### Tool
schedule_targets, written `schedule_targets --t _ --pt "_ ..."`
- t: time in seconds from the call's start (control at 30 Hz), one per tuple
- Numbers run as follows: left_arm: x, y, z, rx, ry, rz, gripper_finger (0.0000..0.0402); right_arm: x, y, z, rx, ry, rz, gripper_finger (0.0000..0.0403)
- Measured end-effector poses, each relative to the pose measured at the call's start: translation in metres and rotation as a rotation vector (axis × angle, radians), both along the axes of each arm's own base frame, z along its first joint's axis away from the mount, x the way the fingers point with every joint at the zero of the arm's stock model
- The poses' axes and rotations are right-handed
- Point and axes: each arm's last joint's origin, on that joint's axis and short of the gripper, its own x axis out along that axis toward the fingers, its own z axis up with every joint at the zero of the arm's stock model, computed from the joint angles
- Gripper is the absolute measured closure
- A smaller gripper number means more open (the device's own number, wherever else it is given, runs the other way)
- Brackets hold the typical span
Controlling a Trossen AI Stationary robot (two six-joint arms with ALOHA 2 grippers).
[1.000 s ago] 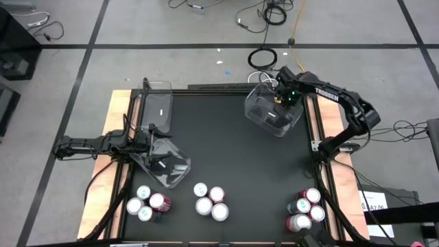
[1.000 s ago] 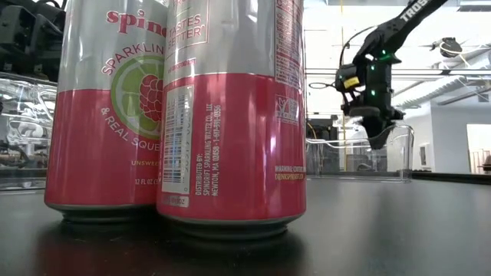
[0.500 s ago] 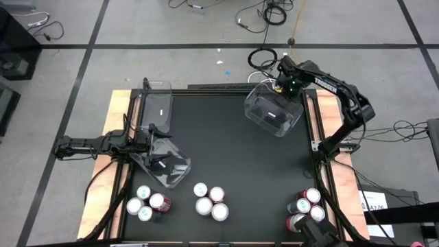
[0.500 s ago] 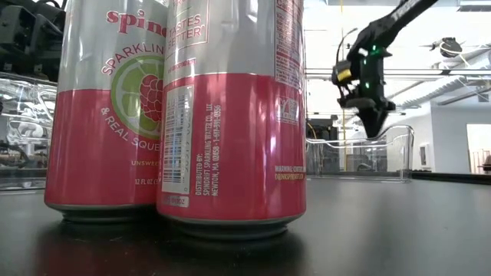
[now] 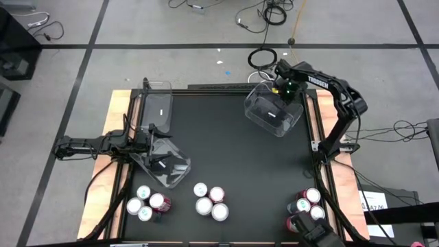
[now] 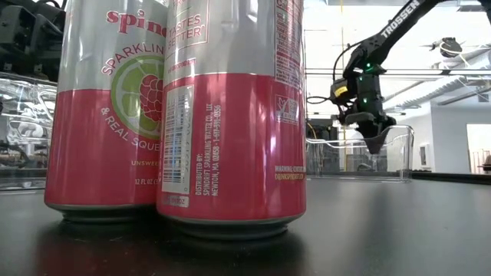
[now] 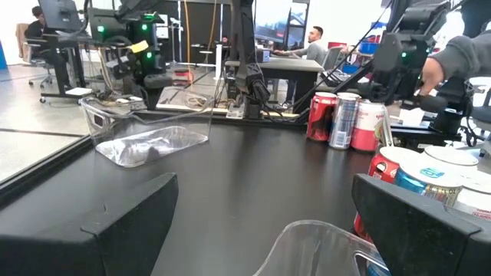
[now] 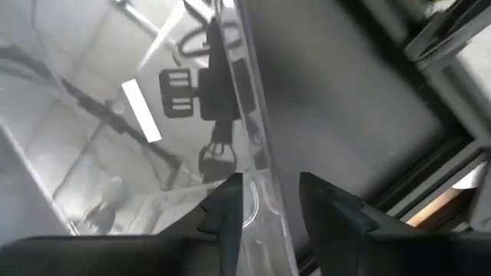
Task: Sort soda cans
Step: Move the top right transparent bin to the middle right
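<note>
Right gripper: it is hanging over the far right corner of the table. Its two fingers are sitting close together, one on each side of the clear wall of the right bin. I cannot tell if they are pinching the wall yet. I think it is going for the rim so it can move or turn the bin.

Right bin: it is sitting tilted near the far right edge. No cans are in it.

Left gripper: it is resting at the left side of the table with its fingers spread wide. It is holding nothing. It is waiting at the two left bins, which are lying on that side, one of them crooked.

Cans: they are all standing in three little groups along the near edge, well apart from the right gripper. One group is at the left, one is in the middle, and one is at the right.

Job: no can is in a bin yet. I think the bins are being put in place first, so the sorting is only starting.

Watch out: the bin wall is thin and slippery, so it could slide out of the fingers.
</note>
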Motion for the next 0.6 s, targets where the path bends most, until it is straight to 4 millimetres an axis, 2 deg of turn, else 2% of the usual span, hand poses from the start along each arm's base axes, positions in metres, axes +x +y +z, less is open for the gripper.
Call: schedule_targets --t 0.17,0.4,0.6 --pt "0.000 0.000 0.000 0.000 0.000 0.000 0.0004 0.002 0.002 -0.002 0.016 0.002 -0.027 0.0389" --pt "0.000 0.000 0.000 0.000 0.000 0.000 0.0004 0.012 0.019 0.011 0.001 -0.009 -0.196 0.0400" --pt "0.000 0.000 0.000 0.000 0.000 0.000 0.0004 0.031 0.063 0.022 0.015 0.033 -0.276 0.0401"
